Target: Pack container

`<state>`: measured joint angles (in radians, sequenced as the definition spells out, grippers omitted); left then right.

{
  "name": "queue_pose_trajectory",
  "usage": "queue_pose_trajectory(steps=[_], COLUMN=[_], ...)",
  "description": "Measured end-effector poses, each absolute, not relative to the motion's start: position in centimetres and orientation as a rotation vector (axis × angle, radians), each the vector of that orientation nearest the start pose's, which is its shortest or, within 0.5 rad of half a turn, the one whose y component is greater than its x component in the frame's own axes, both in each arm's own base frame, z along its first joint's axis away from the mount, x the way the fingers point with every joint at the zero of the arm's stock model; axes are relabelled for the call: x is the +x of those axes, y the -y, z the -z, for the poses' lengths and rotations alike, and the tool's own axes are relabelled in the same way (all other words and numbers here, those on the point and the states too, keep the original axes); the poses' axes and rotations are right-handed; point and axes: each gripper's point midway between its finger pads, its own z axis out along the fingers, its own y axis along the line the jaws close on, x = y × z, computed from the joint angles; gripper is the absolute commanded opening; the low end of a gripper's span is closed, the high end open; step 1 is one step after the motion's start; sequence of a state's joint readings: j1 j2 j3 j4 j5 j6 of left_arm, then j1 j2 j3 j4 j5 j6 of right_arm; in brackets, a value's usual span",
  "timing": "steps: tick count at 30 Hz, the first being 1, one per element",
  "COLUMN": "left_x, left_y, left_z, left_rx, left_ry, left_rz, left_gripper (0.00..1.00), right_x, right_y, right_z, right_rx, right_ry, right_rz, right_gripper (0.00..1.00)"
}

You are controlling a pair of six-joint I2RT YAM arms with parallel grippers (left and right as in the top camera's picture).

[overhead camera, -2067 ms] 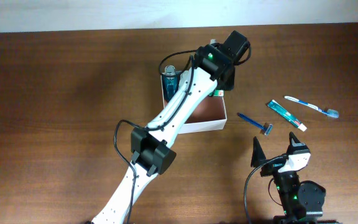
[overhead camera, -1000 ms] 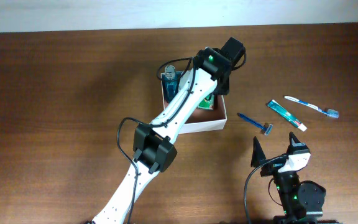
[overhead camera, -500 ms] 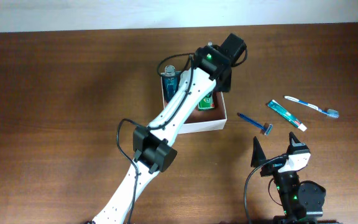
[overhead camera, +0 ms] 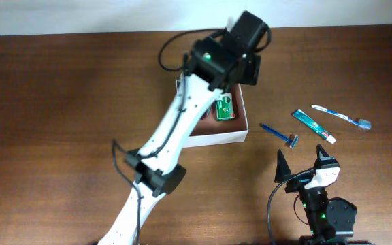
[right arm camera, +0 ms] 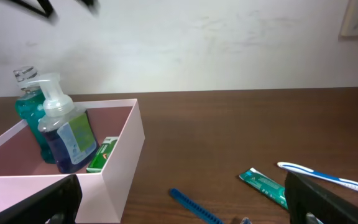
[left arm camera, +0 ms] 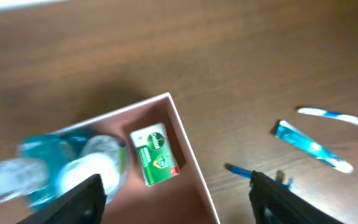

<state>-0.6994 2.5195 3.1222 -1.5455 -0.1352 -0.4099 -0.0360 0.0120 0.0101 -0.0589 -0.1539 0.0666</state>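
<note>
The container (overhead camera: 242, 122) is a shallow white-walled box with a reddish-brown inside at mid-table. In it lies a green soap box (overhead camera: 224, 107), free of any grip. Two blue bottles (right arm camera: 64, 134) stand in its far-left part. My left gripper (left arm camera: 182, 202) hovers above the container (left arm camera: 185, 143), open, with nothing between its fingers (left arm camera: 82, 199). The soap box (left arm camera: 156, 155) lies below it. My right gripper (overhead camera: 303, 167) rests open near the front edge, to the container's right.
On the wood right of the container lie a blue razor (overhead camera: 280, 135), a teal toothpaste tube (overhead camera: 313, 125) and a blue-and-white toothbrush (overhead camera: 341, 117). My left arm (overhead camera: 182, 116) crosses over the container's left half and hides the bottles from above.
My left gripper carried the green soap box down into the container, let it go and opened. It has now risen above the box. The right arm has not moved.
</note>
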Motion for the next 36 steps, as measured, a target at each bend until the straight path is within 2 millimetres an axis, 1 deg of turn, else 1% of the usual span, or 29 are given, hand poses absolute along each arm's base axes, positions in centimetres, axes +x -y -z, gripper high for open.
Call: queue_pose_trajectory(steps=[1,2,3,4,6,8,9,10,12,15,17,20,23,25,27,31,34,36], left_x=[42.5,42.1,41.6,41.1,40.2,39.6,39.5,39.4,39.3,39.7,40.3,41.3,42.1,42.5,42.9,43.5,43.7,43.7], left_y=[32.4,31.7,30.6,29.3,26.5,23.4,22.2,20.7,18.1,14.4,11.9,8.2,4.8,3.0,1.3,-1.8,-3.6,-4.4], left_z=[-27.7,-28.8,-30.4,-32.2,-34.9,-38.0,-39.2,-40.4,-42.2,-43.5,-43.8,-43.7,-42.9,-42.1,-41.0,-38.1,-35.5,-33.9], left_rx=[0.308,0.302,0.292,0.272,0.229,0.185,0.165,0.140,0.086,0.001,-0.062,-0.157,-0.243,-0.287,-0.328,-0.402,-0.444,-0.464], left_ry=[-2.484,-2.471,-2.450,-2.423,-2.383,-2.316,-2.287,-2.258,-2.216,-2.184,-2.175,-2.176,-2.193,-2.217,-2.252,-2.344,-2.425,-2.477], left_rz=[0.278,0.270,0.258,0.242,0.192,0.149,0.136,0.120,0.093,0.045,0.005,-0.053,-0.115,-0.152,-0.188,-0.261,-0.312,-0.341], left_gripper=[0.84,0.86,0.87,0.93,0.95,0.96,0.96,0.99,0.99,0.99,0.99,0.99,0.99,0.99,0.99,1.00,0.99,0.99], right_x=[24.5,24.5,24.5,24.5,24.5,24.5,24.5,24.5,24.5,24.5,24.5,24.5,24.5,24.5,24.5,24.5,24.5,24.5], right_y=[-1.8,-1.8,-1.8,-1.8,-1.8,-1.8,-1.8,-1.8,-1.8,-1.8,-1.8,-1.8,-1.8,-1.8,-1.8,-1.8,-1.8,-1.8], right_z=[-16.1,-16.1,-16.1,-16.1,-16.1,-16.1,-16.1,-16.1,-16.1,-16.1,-16.1,-16.1,-16.1,-16.1,-16.1,-16.1,-16.1,-16.1], right_rx=[-0.034,-0.034,-0.034,-0.035,-0.034,-0.034,-0.034,-0.034,-0.034,-0.035,-0.034,-0.034,-0.034,-0.034,-0.035,-0.035,-0.034,-0.034], right_ry=[-1.633,-1.633,-1.633,-1.633,-1.633,-1.633,-1.633,-1.633,-1.633,-1.633,-1.633,-1.633,-1.633,-1.633,-1.633,-1.633,-1.633,-1.633], right_rz=[-0.149,-0.149,-0.149,-0.149,-0.150,-0.149,-0.149,-0.149,-0.149,-0.149,-0.149,-0.149,-0.150,-0.149,-0.149,-0.149,-0.149,-0.149], right_gripper=[0.98,0.99,0.99,0.99,0.99,0.99,0.99,0.99,0.99,0.99,0.99,0.98,0.98,0.99,0.99,0.99,0.99,0.99])
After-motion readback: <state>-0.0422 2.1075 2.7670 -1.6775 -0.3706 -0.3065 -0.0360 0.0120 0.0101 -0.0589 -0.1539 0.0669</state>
